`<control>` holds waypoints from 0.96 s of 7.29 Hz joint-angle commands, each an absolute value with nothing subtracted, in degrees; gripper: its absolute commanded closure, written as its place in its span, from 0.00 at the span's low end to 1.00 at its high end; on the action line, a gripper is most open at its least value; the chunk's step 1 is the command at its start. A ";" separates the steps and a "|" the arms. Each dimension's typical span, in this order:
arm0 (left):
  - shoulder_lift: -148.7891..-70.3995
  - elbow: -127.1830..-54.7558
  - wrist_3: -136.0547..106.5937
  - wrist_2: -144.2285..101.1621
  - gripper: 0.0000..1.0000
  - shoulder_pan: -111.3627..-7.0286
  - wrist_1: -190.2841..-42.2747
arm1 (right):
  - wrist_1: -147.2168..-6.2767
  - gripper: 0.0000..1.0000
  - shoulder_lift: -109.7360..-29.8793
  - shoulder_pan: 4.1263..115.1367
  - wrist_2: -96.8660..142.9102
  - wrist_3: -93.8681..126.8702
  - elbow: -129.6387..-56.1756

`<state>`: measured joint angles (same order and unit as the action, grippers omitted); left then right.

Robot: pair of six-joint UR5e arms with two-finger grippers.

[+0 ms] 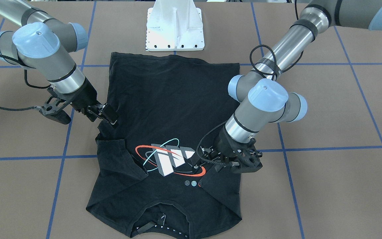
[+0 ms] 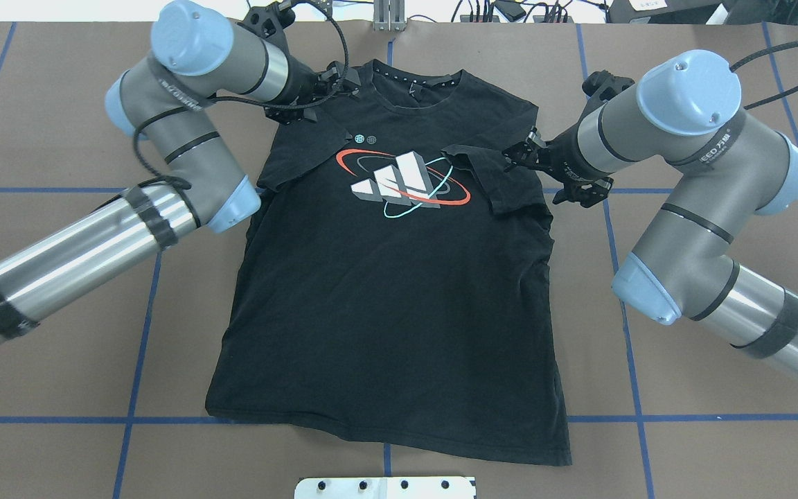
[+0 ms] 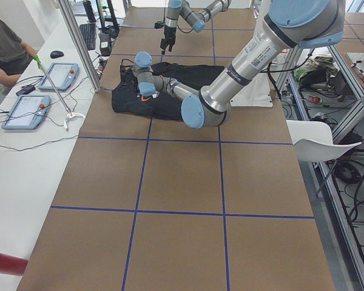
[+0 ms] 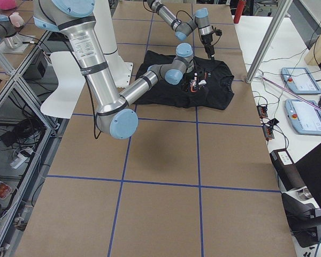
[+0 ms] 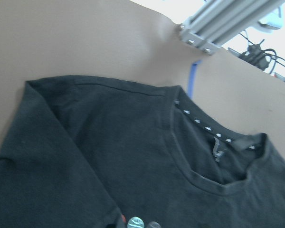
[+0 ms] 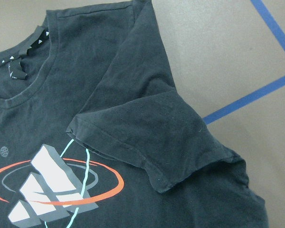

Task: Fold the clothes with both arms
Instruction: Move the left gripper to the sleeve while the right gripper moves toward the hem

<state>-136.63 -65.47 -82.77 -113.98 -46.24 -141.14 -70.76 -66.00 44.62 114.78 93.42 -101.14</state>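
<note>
Two-arm folding station, overhead and front views. The left arm reaches in low across the bench, bends at the elbow and turns its wrist inward. This sets the left claw over the shoulder of the T-shirt, just beside the collar. No cloth shows in this claw, and it is released. The right arm mirrors this pose. The right claw hovers at the opposite shoulder edge, released, its jaws apart and grasping nothing.

The shirt lies face up and lengthwise between the arms, collar toward the far edge and hem just short of the white pedestal. Both short sleeves are turned inward onto the chest. The right-side sleeve overlaps the rim of the print, and the left-side sleeve lies just beside it. Brown bench surface shows along both sides of the body, crossed by blue tape lines.

The fabric is matte black knit, lightly wrinkled, with stitched hems. The print is white slanted blocks ringed by red and teal ovals. The arm tubes are smooth silver-grey metal with pale blue joint caps.
</note>
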 commanded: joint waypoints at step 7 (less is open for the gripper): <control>-111.97 -98.70 -86.84 -117.33 0.00 -45.79 -140.71 | -72.16 0.01 -86.65 21.30 101.52 119.07 -122.86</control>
